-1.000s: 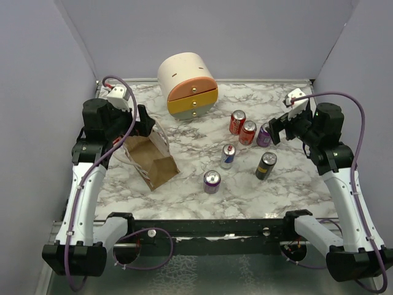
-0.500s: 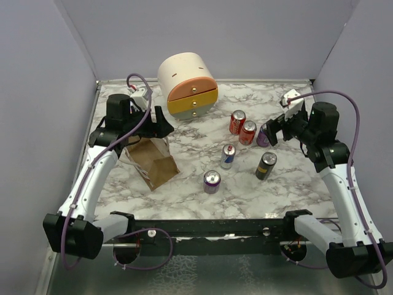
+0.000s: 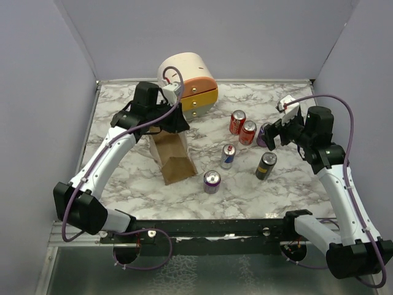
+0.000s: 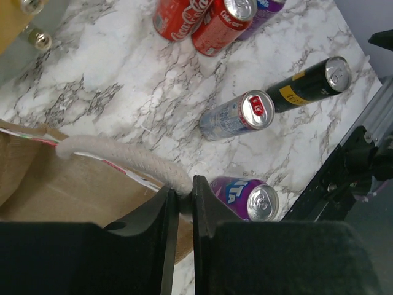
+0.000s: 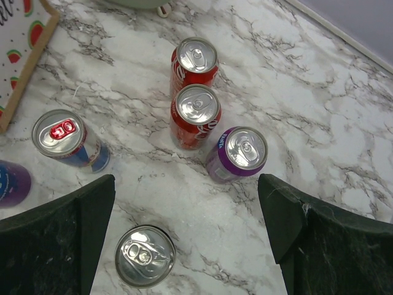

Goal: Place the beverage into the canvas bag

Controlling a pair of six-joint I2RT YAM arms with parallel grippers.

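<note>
The tan canvas bag [image 3: 175, 158] stands left of centre on the marble table, its mouth toward the back. My left gripper [image 3: 173, 124] is at the bag's top, shut on a cream rope handle [image 4: 123, 158]; the jaws [image 4: 182, 200] pinch the rope's end. Several beverage cans stand to the right: two red cola cans [image 3: 237, 121] [image 3: 247, 131], a purple Fanta can [image 5: 239, 153], a blue-silver can [image 5: 64, 138], a black can [image 5: 144, 255] and another purple can [image 4: 245, 196]. My right gripper [image 5: 186, 190] hovers open above them, holding nothing.
A cream-and-orange rounded drawer box [image 3: 187, 83] stands at the back, just behind the bag and my left wrist. Grey walls close in the table on the left, back and right. The black front rail [image 3: 215, 226] runs along the near edge.
My left arm swung right from the bag's left side to its top and shut on the handle. The bag shifted right and stands straighter. The right gripper edged slightly left, still open.
</note>
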